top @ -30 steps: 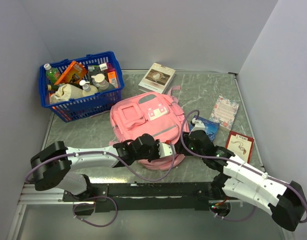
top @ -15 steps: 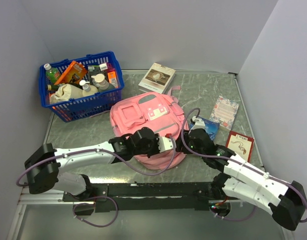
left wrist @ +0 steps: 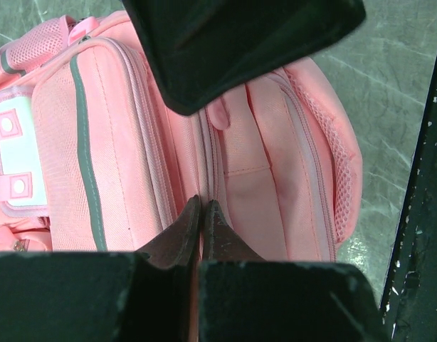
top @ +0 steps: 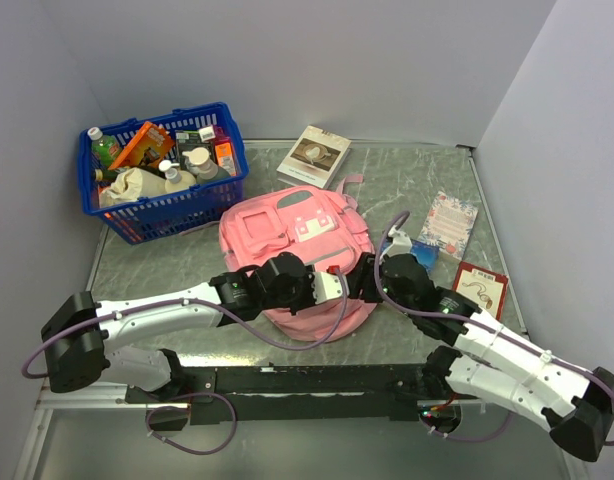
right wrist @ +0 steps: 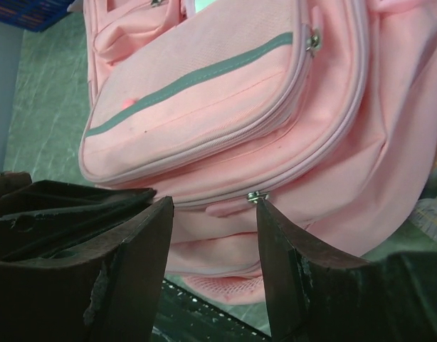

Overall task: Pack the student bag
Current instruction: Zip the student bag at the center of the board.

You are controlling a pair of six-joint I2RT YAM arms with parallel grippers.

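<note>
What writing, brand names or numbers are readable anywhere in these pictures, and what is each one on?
No text can be read in any view.
white book: cover print too small to read.
floral card: lines of print, blurred.
red card: marks too small to read.
Packets and bottles in the blue basket: labels too small to read.
student bag: no words show on it.

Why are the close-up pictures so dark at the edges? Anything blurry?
Top external view: even light, sharp, only soft shadows on the table. Left wrist view: the left tool sits close to the lens, dark and soft-edged; the student bag behind is sharp. Right wrist view: the right tool is dark too, bag evenly lit.
</note>
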